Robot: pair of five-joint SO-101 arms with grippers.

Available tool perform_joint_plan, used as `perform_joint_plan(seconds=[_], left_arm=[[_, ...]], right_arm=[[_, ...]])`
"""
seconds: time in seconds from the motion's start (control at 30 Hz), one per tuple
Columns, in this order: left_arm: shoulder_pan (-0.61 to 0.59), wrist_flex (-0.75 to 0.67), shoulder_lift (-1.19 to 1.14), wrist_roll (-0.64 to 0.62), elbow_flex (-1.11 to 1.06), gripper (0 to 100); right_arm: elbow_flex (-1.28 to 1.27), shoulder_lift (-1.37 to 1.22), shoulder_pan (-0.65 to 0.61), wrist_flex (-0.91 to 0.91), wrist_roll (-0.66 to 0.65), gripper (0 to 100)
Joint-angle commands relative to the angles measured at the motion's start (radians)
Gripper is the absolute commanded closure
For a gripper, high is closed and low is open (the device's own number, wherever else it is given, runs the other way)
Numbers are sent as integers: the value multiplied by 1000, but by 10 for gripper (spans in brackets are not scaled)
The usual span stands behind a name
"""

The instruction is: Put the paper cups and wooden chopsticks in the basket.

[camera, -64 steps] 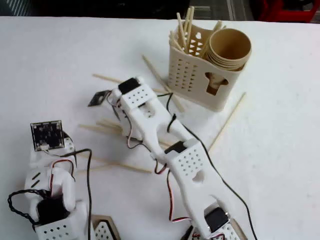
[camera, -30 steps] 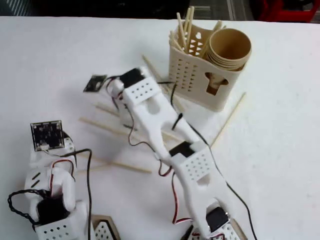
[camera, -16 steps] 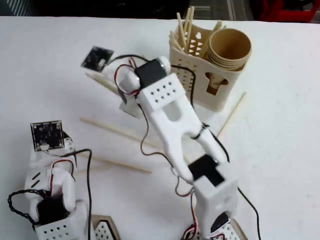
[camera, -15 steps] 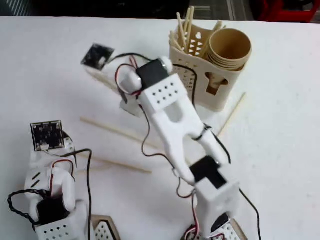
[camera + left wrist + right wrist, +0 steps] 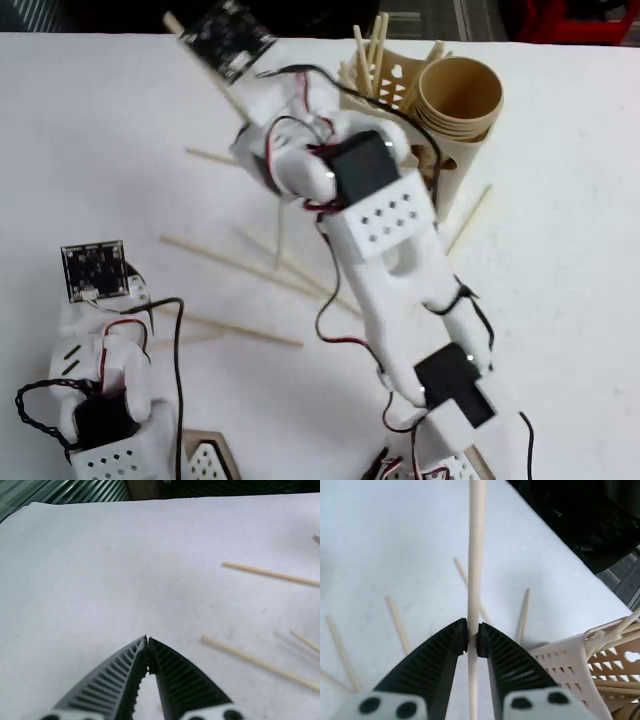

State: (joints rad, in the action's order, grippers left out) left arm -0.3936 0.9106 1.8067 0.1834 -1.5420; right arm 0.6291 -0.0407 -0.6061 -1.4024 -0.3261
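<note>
The high camera looks down on the table (image 5: 560,300) from the arms' side, the basket (image 5: 455,178) toward the far edge. The right wrist camera sits close behind the right gripper (image 5: 472,630) and its clamped chopstick (image 5: 476,540), aimed down just beside the basket — both views share its rim. The left wrist camera skims low past the left gripper (image 5: 147,640), well apart from the basket, over loose chopsticks (image 5: 260,662) also in the high view.

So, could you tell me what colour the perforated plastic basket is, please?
Cream; the perforated plastic basket shows best in the high view.
</note>
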Motion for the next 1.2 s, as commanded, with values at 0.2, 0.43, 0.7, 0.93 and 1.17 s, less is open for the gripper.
perform_joint_plan(seconds=[0.2,0.43,0.7,0.93,1.17], left_arm=[[-4,-5,12,-2,8,973],[-4,-5,12,-2,8,973],[-4,-5,12,-2,8,973],[-4,-5,12,-2,8,973],[-4,-5,12,-2,8,973]], right_arm=[[8,108,145,202,48,979],[-12,96,243,366,61,979],[-249,87,338,687,74,979],[-503,84,397,969,74,979],[-589,84,406,1012,74,968]])
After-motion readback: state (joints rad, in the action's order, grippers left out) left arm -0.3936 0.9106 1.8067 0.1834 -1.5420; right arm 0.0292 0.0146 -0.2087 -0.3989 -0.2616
